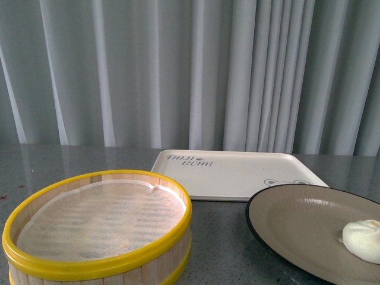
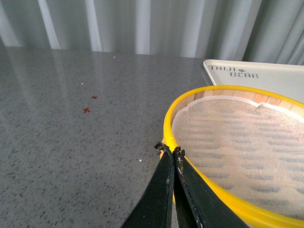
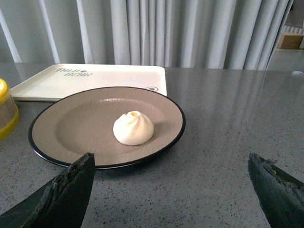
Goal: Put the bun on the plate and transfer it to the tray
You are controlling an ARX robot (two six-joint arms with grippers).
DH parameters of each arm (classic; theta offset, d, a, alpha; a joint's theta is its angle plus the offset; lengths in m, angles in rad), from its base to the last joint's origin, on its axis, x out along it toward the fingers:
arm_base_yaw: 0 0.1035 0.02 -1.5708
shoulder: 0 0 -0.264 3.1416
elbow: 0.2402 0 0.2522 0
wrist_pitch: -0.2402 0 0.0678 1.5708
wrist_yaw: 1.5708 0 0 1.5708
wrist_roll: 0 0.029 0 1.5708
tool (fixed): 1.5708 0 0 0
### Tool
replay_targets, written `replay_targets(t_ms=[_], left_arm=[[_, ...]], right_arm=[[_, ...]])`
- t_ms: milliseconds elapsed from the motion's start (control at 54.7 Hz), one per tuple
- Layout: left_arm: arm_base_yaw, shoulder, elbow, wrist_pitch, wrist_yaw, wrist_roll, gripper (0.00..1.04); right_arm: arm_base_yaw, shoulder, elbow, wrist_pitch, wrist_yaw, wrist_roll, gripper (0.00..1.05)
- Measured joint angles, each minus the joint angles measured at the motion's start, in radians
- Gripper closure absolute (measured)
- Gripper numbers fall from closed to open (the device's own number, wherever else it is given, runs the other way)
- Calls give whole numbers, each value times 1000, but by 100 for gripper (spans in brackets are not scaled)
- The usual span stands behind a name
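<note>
A grey speckled desk (image 1: 222, 240) runs back to a pale pleated curtain (image 1: 178, 71) that fills the background. On the left of the front view sits a round wooden steamer basket (image 1: 95, 268) with a yellow rim. It is lined with a white mesh sheet (image 1: 101, 219) and has nothing else in it. Behind it and to the right lies the tray (image 1: 237, 175), flat on the desk, cream-white with dark lettering near its far left corner and a small bear print at its near right edge. The plate (image 1: 297, 219) rests on the desk just in front of the tray, to the right of the basket; whether its black rim touches the tray cannot be told. The bun (image 1: 365, 238) sits upright on the tan inside of the plate, right of centre in the front view, pleated top up. The right gripper (image 3: 169, 159) hovers low on the near side of the plate with its jaws spread wide and nothing between them. The left gripper (image 2: 170, 151) has its jaws pressed together, the tips just beside the outer edge of the basket's yellow rim. Two small red marks (image 2: 87, 110) dot the desk, well apart from the basket.
</note>
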Motion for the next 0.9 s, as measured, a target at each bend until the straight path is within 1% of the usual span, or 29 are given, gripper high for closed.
replay_targets(t_ms=[91, 165, 274, 366, 475, 896], left_arm=[[18, -70, -42, -29, 16, 0, 101], [67, -124, -68, -60, 86, 0, 101], [95, -198, -97, -102, 89, 0, 101], [96, -249, -114, -137, 92, 0, 101], [96, -268, -157, -103, 94, 0, 101], [96, -537, -161, -350, 95, 0, 101]], right_arm=[[0, 0, 0, 0, 0, 0, 9], [0, 0, 0, 0, 0, 0, 9], [0, 0, 0, 0, 0, 0, 9], [0, 0, 0, 0, 0, 0, 9], [0, 0, 0, 0, 0, 0, 9], [0, 0, 0, 0, 0, 0, 9]])
